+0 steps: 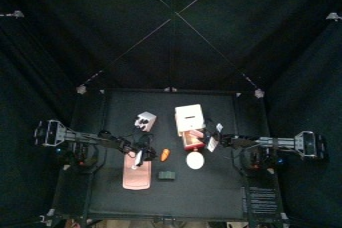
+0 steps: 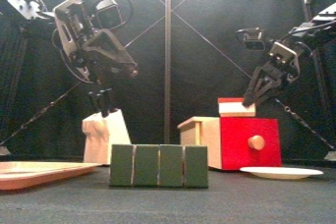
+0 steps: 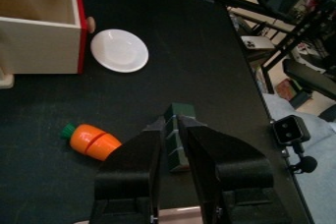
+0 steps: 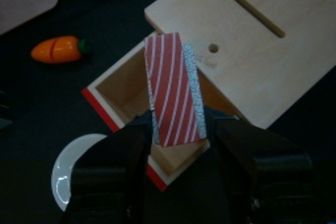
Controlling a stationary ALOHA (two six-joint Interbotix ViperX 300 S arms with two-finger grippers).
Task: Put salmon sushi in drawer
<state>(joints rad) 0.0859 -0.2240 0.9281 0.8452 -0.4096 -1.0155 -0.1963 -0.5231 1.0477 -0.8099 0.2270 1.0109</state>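
The salmon sushi (image 4: 171,81), a red-and-white striped piece, is held upright between the jaws of my right gripper (image 4: 184,135). It hangs over the pulled-out drawer (image 4: 128,88) of the pale wooden cabinet (image 4: 262,41). The drawer has a red front (image 2: 251,141) with a round knob, and the sushi (image 2: 237,106) shows just above it. In the top view the cabinet (image 1: 191,122) stands at mid-table. My left gripper (image 3: 180,122) is open and holds nothing, hanging left of the cabinet near an orange carrot (image 3: 93,140).
A round white plate (image 2: 280,172) lies in front of the drawer. A green ribbed block (image 2: 159,165) stands well in from the front edge, with a flat pink tray (image 2: 37,175) to its left. A cream and grey object (image 2: 105,138) stands below the left arm.
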